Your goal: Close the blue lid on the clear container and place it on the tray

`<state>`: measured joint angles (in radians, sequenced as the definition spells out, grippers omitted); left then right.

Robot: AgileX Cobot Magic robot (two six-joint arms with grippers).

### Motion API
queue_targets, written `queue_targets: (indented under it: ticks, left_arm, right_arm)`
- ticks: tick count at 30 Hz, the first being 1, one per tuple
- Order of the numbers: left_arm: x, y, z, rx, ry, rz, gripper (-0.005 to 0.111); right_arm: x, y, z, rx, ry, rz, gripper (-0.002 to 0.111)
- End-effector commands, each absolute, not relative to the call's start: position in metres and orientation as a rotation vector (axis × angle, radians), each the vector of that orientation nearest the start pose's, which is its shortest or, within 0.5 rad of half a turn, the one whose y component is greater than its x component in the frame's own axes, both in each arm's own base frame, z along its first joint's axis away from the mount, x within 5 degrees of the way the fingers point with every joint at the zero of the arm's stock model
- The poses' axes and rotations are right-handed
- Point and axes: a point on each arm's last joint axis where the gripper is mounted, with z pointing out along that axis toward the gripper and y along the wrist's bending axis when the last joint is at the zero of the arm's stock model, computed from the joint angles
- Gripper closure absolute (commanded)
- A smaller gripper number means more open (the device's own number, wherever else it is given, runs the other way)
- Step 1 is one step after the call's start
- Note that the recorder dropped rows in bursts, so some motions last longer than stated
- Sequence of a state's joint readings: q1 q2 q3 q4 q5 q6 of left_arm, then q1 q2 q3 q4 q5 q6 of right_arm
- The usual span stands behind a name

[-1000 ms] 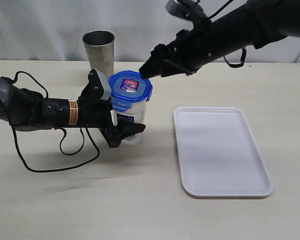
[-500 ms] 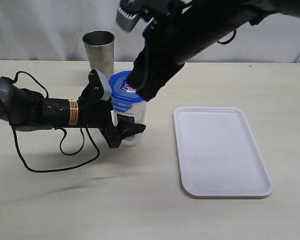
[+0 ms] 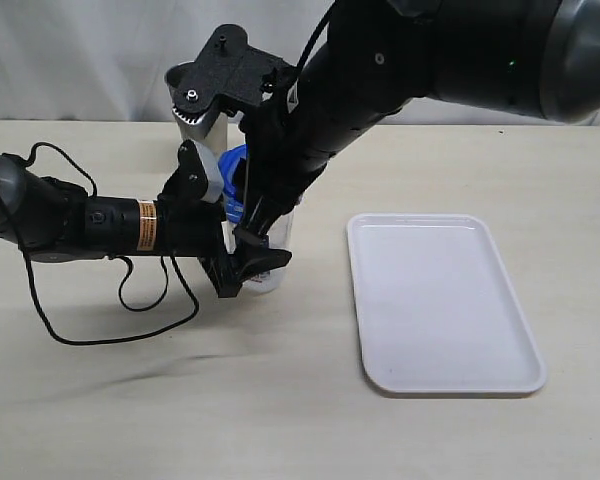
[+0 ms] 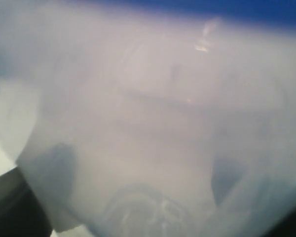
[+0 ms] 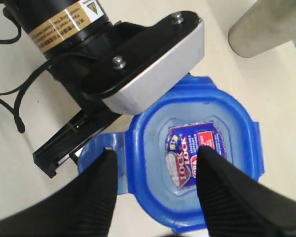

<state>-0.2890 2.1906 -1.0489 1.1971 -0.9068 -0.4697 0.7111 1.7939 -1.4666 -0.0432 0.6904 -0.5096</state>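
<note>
The clear container (image 3: 268,274) stands on the table with my left gripper (image 3: 238,242) shut on its side. Its translucent wall (image 4: 153,128) fills the left wrist view, with a strip of blue lid (image 4: 212,7) at one edge. The blue lid (image 5: 197,163) sits on the container's top, sticker facing up. One snap tab (image 5: 101,158) sticks outward. My right gripper (image 5: 157,150) hangs open just above the lid, one finger (image 5: 227,192) over the sticker and the other over that tab. In the exterior view the right arm hides most of the lid (image 3: 234,186). The white tray (image 3: 435,300) lies to the right.
A grey steel cup (image 3: 192,95) stands behind the container, partly hidden by the right arm's wrist, and shows as cup (image 5: 266,24) in the right wrist view. The left arm's black cable (image 3: 120,300) loops on the table in front of it.
The right arm has swung left from behind the container, its wrist turned downward over the lid. The left gripper and container have stayed still.
</note>
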Motion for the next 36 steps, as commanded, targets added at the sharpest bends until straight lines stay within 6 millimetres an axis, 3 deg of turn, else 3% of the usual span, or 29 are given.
queue_targets:
  ticks: [1,9,14,18,23,29,36]
  left_arm:
    - [0.353,-0.176,0.089,1.225,1.646,-0.745,0.107]
    - [0.353,-0.176,0.089,1.225,1.646,-0.745,0.107]
    - [0.353,-0.176,0.089,1.225,1.646,-0.745,0.107]
    - [0.352,-0.176,0.090,1.231,1.637,-0.753,0.107]
    - [0.352,-0.177,0.090,1.232,1.632,-0.759,0.107]
    - [0.352,-0.177,0.090,1.238,1.626,-0.754,0.107]
    - [0.354,-0.173,0.090,1.374,1.474,-0.615,0.107]
  right_arm:
    - [0.306,0.268,0.263,-1.518,2.053,0.024,0.061]
    - [0.314,0.271,0.237,-1.546,2.110,-0.091,0.061]
    - [0.311,0.274,0.213,-1.799,2.058,-0.236,0.062]
    - [0.310,0.279,0.197,-1.852,2.041,-0.392,0.062]
    - [0.307,0.282,0.185,-1.917,2.043,-0.454,0.071]
    - [0.307,0.281,0.194,-1.884,2.039,-0.454,0.071]
    - [0.297,0.277,0.232,-1.790,2.030,-0.355,0.053]
